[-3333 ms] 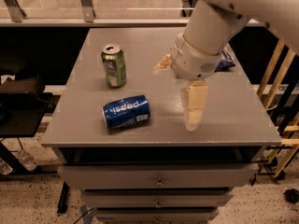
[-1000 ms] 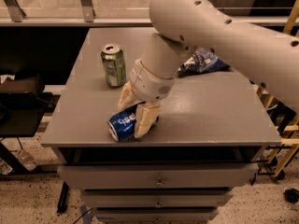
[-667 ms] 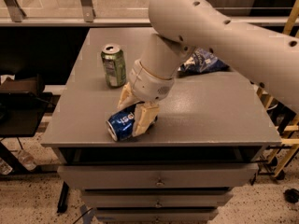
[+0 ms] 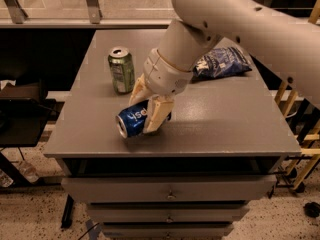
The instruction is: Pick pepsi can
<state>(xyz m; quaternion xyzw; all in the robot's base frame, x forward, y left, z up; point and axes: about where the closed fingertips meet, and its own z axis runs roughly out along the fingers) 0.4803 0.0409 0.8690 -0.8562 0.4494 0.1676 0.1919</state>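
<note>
The pepsi can (image 4: 131,123) is blue with white lettering and lies on its side near the front left of the grey table (image 4: 225,129), its silver end facing front-left. My gripper (image 4: 146,106) comes down from the upper right and straddles the can. One finger (image 4: 156,115) presses the can's near side and the other finger (image 4: 137,90) is behind it. The gripper is shut on the can, which seems tilted and raised slightly off the tabletop.
A green can (image 4: 121,70) stands upright just behind and left of the gripper. A dark blue chip bag (image 4: 220,61) lies at the back right. Drawers sit under the table's front edge (image 4: 170,156). A wooden frame (image 4: 300,134) stands to the right.
The arm moved left from the table's middle and closed on the pepsi can. Over the last second the can has risen a little in the fingers.
</note>
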